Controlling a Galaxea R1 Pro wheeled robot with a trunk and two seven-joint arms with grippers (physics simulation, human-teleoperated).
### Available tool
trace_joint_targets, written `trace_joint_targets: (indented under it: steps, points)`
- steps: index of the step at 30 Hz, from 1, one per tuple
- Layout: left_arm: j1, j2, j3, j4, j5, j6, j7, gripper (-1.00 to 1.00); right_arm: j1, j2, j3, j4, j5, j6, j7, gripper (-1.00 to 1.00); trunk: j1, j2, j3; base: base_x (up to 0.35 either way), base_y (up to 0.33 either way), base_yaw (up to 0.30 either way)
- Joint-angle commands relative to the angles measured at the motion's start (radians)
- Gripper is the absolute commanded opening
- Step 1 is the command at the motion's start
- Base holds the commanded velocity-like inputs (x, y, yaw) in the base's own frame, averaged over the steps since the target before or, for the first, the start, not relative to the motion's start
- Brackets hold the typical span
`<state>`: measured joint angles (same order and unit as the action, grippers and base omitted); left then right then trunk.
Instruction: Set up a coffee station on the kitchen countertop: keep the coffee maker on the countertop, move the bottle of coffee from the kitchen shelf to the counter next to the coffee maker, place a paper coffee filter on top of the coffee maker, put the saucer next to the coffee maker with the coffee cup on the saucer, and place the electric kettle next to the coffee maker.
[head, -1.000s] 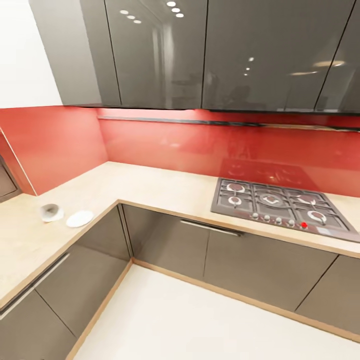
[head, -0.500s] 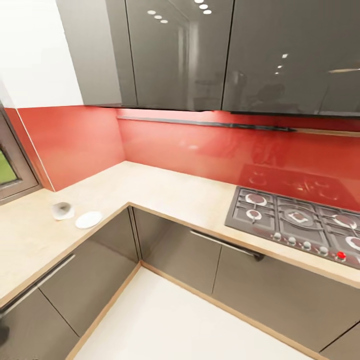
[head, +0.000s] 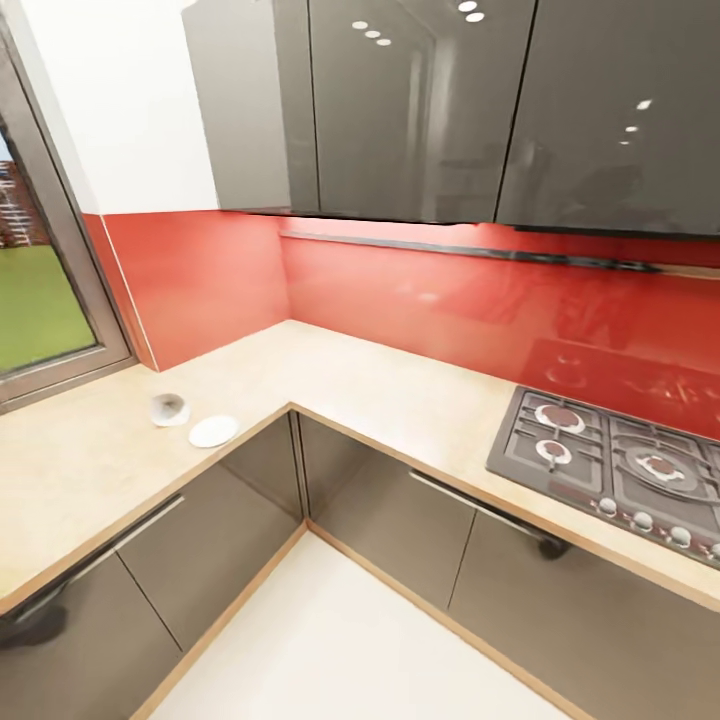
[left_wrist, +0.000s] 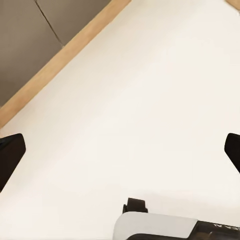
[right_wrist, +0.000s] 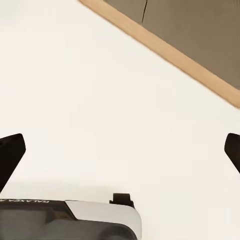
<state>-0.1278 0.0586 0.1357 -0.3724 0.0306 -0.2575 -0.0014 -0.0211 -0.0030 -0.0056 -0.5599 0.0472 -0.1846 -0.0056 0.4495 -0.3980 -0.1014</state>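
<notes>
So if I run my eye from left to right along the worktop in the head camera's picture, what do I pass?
Window with green lawn outside → small white coffee cup → flat white round saucer → bare beige countertop corner → dark grey gas hob with round burners.

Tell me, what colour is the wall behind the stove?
Red: the backsplash behind the stove, best in the head view.

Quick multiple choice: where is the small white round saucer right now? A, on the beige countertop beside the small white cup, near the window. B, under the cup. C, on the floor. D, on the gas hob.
A: the small white round saucer lies on the beige countertop beside the small white cup, which is not on it.
</notes>
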Motion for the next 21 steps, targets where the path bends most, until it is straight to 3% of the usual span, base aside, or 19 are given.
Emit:
trace_joint_targets:
  steps: [1,10,16,21]
  points:
    - [-0.001,0.000,0.001,0.001,0.003,-0.003,0.000,1.00,0.000,0.000,-0.001,0.000,0.005,-0.003,-0.001,1.00,0.001,-0.002,-0.002,0.000,0.000,0.279]
    - [0.005,0.004,-0.010,0.021,-0.029,0.012,-0.002,1.00,0.000,-0.002,0.000,-0.001,0.005,-0.003,-0.001,1.00,0.001,-0.002,-0.002,0.000,0.000,0.279]
    - [0.017,-0.008,-0.011,0.127,-0.111,0.018,-0.001,1.00,0.000,-0.016,0.000,0.019,0.005,-0.049,-0.001,1.00,0.001,-0.002,-0.002,0.000,0.000,0.279]
    - [0.019,-0.008,-0.002,0.221,-0.144,0.025,0.004,1.00,0.000,-0.018,-0.001,0.047,0.005,-0.114,-0.001,1.00,0.001,-0.002,-0.002,0.000,0.000,0.279]
